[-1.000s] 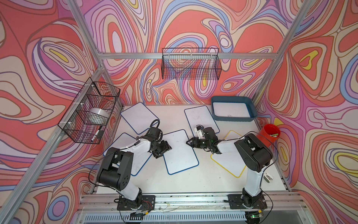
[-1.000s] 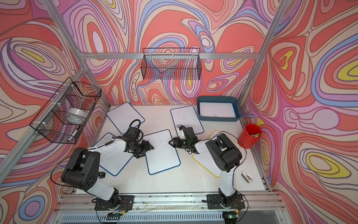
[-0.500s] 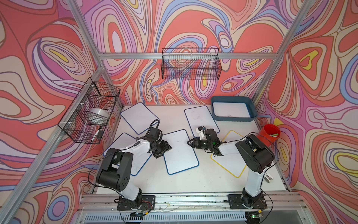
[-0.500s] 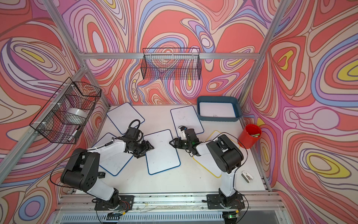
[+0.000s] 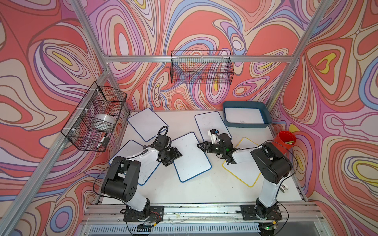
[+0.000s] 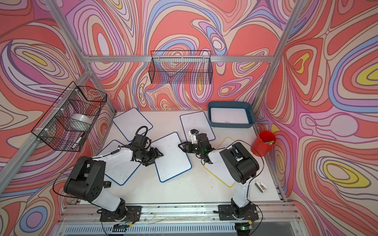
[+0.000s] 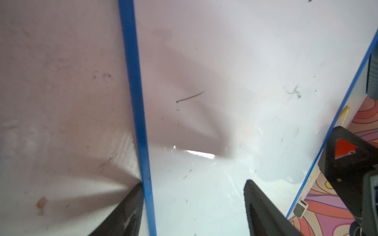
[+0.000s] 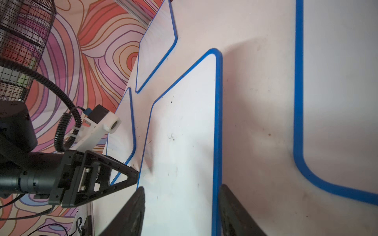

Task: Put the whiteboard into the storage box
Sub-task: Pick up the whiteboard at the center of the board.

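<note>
While the left claw is hanging spread astride one long blue edge of the whiteboard, the right claw, also spread, is straddling the opposite edge; board tilted between them, raised off the surface at the right claw, storage box sitting beyond, nearer the right claw.

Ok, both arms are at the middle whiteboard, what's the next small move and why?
Probably close both now. The left fingers and right fingers stand open, each straddling a blue edge on opposite sides of the middle whiteboard, which is tilted up off the table on the right gripper's side, outside the storage box.
</note>
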